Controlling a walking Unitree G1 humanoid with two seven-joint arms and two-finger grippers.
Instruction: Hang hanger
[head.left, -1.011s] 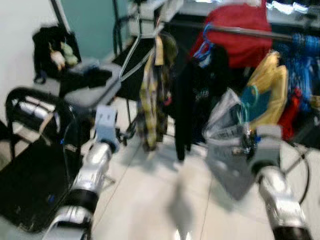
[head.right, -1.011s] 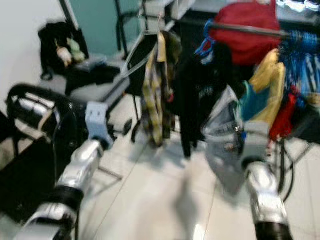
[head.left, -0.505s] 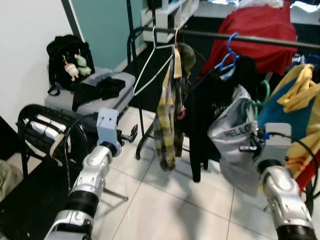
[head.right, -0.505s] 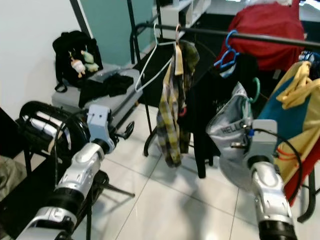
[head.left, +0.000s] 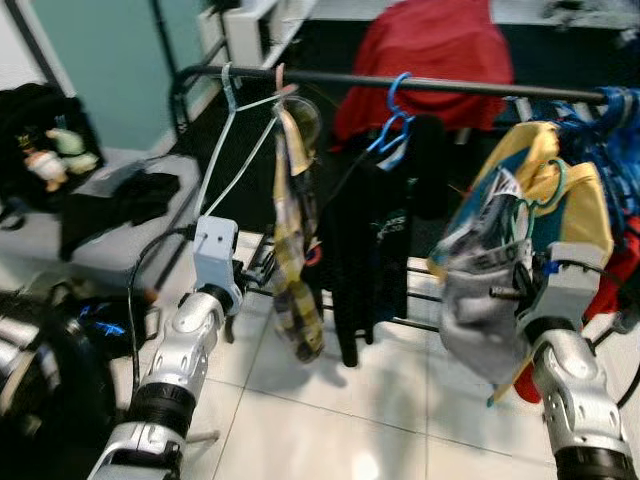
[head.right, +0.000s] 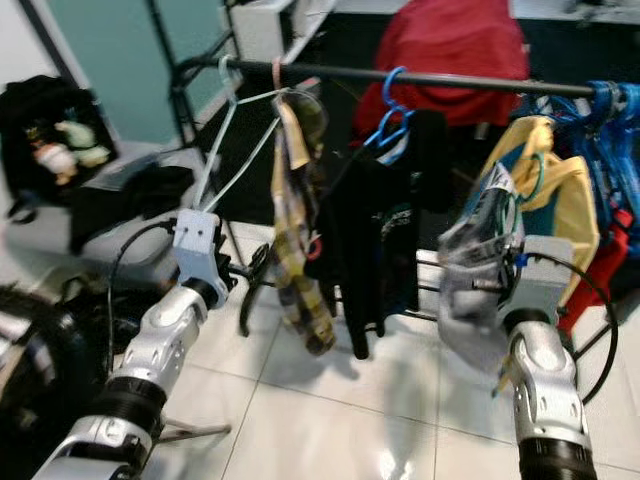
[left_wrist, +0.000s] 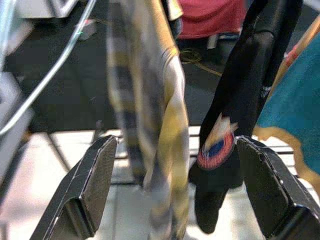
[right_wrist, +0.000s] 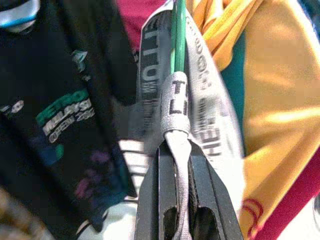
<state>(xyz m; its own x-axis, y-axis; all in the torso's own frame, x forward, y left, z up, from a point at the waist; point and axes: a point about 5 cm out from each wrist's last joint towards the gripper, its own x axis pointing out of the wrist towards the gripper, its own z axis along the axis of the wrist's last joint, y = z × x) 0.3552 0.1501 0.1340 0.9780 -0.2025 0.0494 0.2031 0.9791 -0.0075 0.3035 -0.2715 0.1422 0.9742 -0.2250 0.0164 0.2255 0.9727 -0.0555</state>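
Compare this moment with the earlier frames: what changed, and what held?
The camera view has swung and closed in on the clothes rail, so the scene's shift is not the garments moving. The right gripper stays shut on the grey garment with its green hanger, below the rail. The left gripper stays open and empty beside the plaid shirt.

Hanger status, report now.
Right gripper shut on grey garment carrying green hanger, hook short of rail. Left gripper open, idle by plaid shirt. Yellow garment crowds the rail there.
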